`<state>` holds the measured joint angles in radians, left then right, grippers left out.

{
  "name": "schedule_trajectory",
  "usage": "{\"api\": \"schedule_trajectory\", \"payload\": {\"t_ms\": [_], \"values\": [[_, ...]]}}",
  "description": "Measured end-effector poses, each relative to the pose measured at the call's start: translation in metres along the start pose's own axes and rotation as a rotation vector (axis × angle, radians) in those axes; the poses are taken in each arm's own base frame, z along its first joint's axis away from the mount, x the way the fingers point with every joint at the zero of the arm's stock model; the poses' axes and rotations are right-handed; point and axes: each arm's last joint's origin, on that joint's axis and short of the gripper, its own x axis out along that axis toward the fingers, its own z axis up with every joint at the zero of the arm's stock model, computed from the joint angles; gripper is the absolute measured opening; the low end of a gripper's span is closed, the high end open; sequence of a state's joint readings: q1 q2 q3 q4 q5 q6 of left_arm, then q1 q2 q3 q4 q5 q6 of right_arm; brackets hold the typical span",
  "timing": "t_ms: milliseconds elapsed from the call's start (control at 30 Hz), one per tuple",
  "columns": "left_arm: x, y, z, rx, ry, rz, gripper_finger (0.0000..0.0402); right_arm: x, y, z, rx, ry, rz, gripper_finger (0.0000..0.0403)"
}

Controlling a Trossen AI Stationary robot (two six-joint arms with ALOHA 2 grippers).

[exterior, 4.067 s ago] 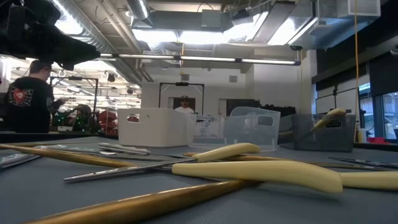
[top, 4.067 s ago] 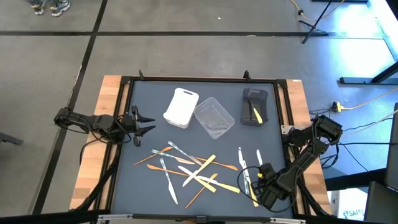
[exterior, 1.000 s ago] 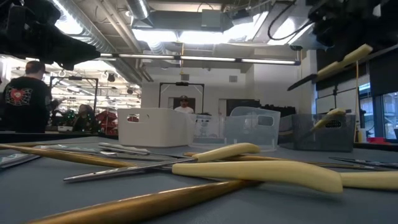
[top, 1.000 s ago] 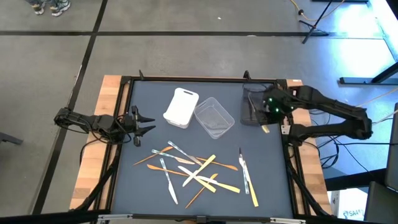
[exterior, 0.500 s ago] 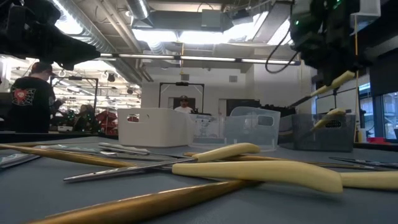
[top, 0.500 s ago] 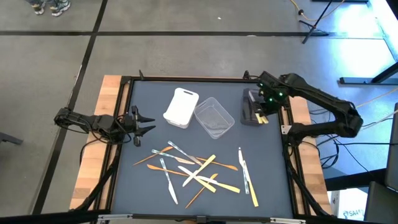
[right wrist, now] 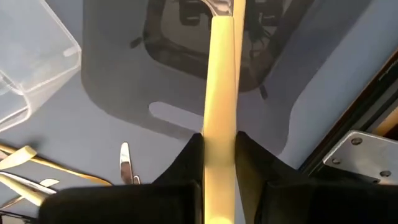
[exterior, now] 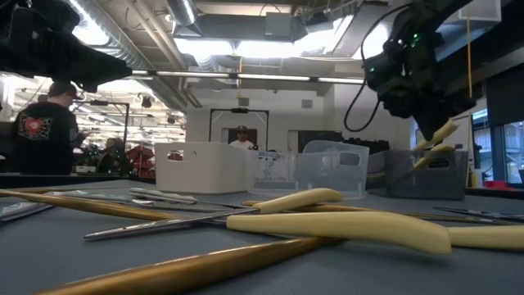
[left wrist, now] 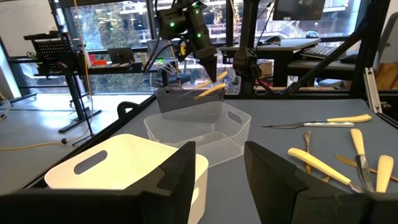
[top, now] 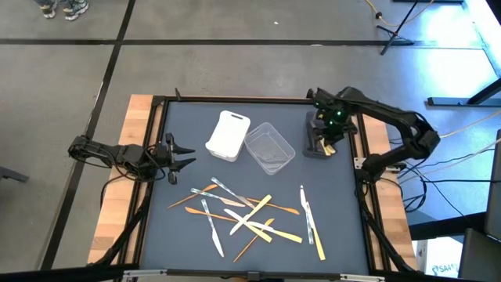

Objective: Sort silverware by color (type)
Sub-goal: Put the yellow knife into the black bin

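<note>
1. High view: the right gripper (top: 326, 139) has swung from low over the table's right side to above the dark grey tub (top: 319, 133), upper right of the frame, clamped on a yellow-handled utensil (right wrist: 219, 93).
2. A drop looks imminent.
3. The left gripper (top: 182, 154), mid-left, waits partly open.
4. Counted: three tubs; roughly twelve pieces in the silverware pile (top: 250, 217), lower centre.

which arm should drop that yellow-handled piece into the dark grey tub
The right arm, most likely. The right gripper is already shut on the yellow-handled utensil and hangs directly over the dark grey tub. The left gripper waits open at the table's far left edge, holding nothing.
</note>
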<state>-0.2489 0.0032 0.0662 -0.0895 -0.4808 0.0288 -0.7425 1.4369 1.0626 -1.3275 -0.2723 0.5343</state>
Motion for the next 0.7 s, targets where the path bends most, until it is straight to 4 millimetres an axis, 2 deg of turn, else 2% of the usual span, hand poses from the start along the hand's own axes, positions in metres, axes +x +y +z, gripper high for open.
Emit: {"api": "schedule_trajectory", "payload": {"t_ms": [300, 700], "values": [[0.0, 0.0, 0.0, 0.0, 0.0, 0.0, 0.0132, 0.0101, 0.0034, 0.0111, -0.013, 0.022, -0.013, 0.0042], [0.0, 0.0, 0.0, 0.0, 0.0, 0.0, 0.0132, 0.0105, 0.0036, 0.0113, -0.013, 0.023, -0.015, 0.0042]]}}
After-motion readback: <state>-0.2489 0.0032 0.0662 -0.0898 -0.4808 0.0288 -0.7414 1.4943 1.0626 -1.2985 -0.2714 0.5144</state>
